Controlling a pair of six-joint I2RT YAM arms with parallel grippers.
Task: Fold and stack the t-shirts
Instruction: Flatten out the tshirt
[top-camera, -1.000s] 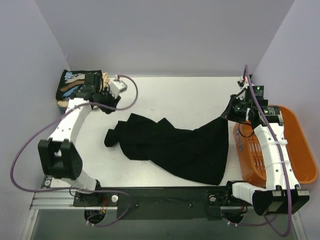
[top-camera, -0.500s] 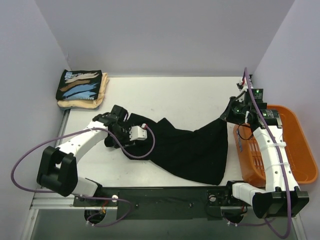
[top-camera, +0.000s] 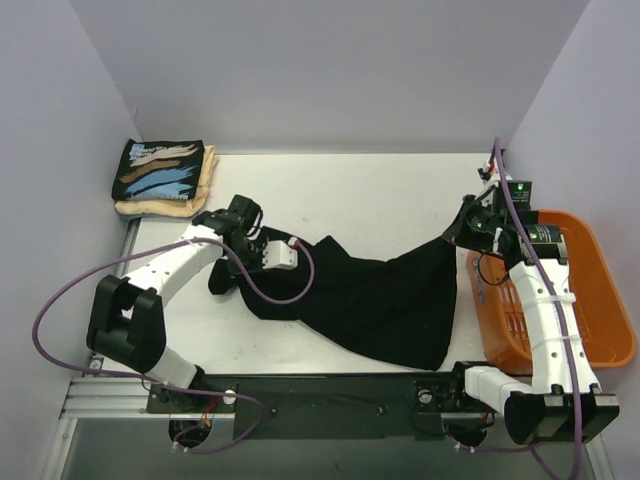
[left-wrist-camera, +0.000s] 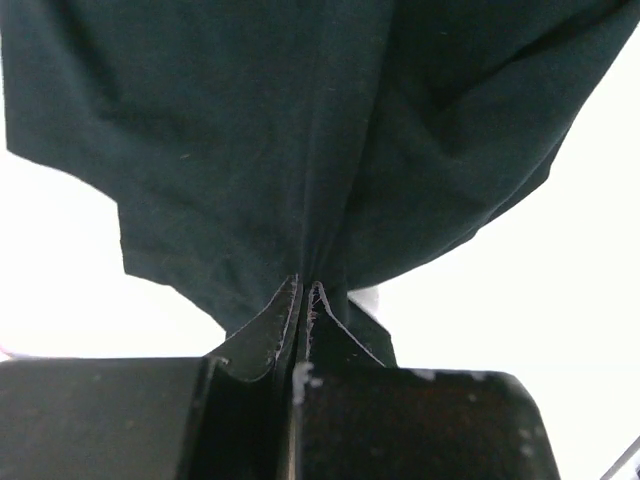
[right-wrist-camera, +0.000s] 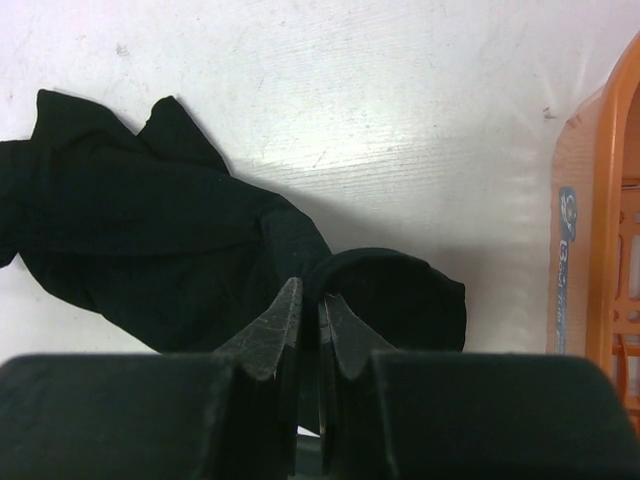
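Note:
The plain black t-shirt lies crumpled across the middle of the white table, wide at the right and bunched at the left. My left gripper is shut on its left end; the left wrist view shows the black cloth pinched in my left gripper. My right gripper is shut on the shirt's far right corner, with a fold of cloth arching over my right gripper. The brush-stroke print shirt lies folded on the cream shirt at the back left.
The orange basket stands at the table's right edge beside my right arm; its rim shows in the right wrist view. Lilac walls close in the back and sides. Cables loop from both arms.
My left arm has swung from the folded stack at the back left down to the black shirt's left end and closed on it. The right gripper has held the corner almost still.

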